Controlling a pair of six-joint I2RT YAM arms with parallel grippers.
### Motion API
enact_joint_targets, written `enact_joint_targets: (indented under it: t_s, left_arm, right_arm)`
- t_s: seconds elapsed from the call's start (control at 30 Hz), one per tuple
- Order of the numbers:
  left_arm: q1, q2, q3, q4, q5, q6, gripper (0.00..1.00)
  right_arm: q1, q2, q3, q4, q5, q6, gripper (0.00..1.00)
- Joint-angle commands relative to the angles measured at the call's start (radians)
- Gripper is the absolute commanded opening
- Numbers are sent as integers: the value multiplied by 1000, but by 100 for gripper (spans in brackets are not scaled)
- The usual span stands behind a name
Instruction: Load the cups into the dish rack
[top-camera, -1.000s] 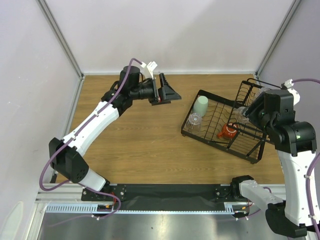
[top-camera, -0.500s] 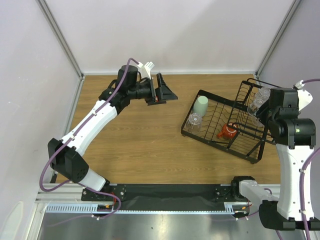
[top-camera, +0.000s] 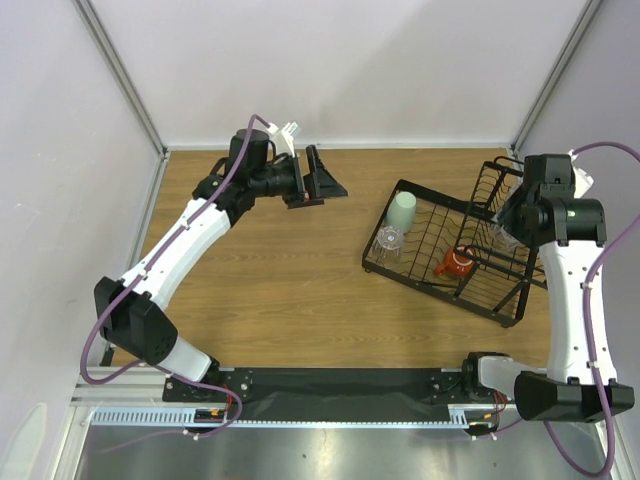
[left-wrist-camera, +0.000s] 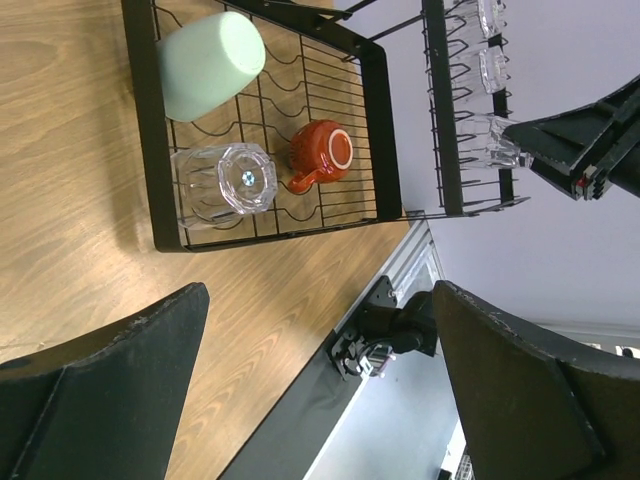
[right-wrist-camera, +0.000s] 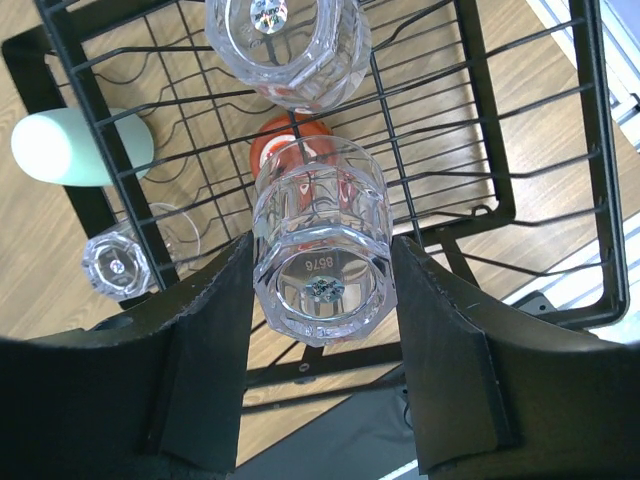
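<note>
Wooden counter (top-camera: 280, 280): right pincer (right-wrist-camera: 320, 300) has swung over the dish rack (top-camera: 430, 285) basket.
Half-closed on clear tumbler (right-wrist-camera: 320, 265), basket beneath, ready to lower; left pincer (left-wrist-camera: 315, 295) wide, empty.

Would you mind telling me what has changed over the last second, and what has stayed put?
The right claw, shut on a clear tumbler throughout, lowered toward the dish rack. The left claw, open and empty, drew slightly away from the rack. The mint cup, the second tumbler and the red mug stayed in the tray.
</note>
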Motion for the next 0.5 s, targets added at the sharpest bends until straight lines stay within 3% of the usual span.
enact_joint_targets:
  t_s: [0.0, 0.47]
  left_arm:
    - [14, -46, 41, -3, -12, 31, 100]
    - [17, -15, 61, 14, 2, 8, 100]
  right_arm:
    - [-5, 15, 3, 3, 14, -12, 2]
    - [-17, 4, -69, 25, 22, -24, 10]
